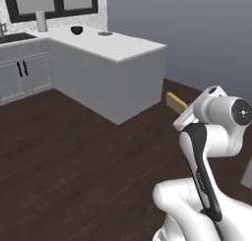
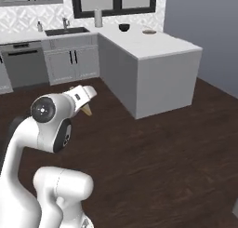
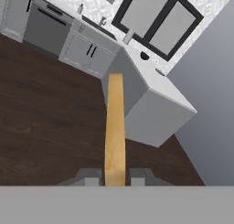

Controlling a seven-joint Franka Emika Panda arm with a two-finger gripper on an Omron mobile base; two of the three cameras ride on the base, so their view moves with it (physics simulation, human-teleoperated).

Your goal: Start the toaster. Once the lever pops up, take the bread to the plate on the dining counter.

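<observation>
Bread edge-on, clamped between the two dark finger tips of the gripper, above dark wood floor, with the white dining counter, plate and dark bowl beyond

Open dark wood floor fills the lower left of the left base view, free passage up to the dining counter at upper centre. Its tall grey end wall blocks the low route. On top, a dark bowl and the plate stand apart near the back; the near corner lies bare.
</observation>
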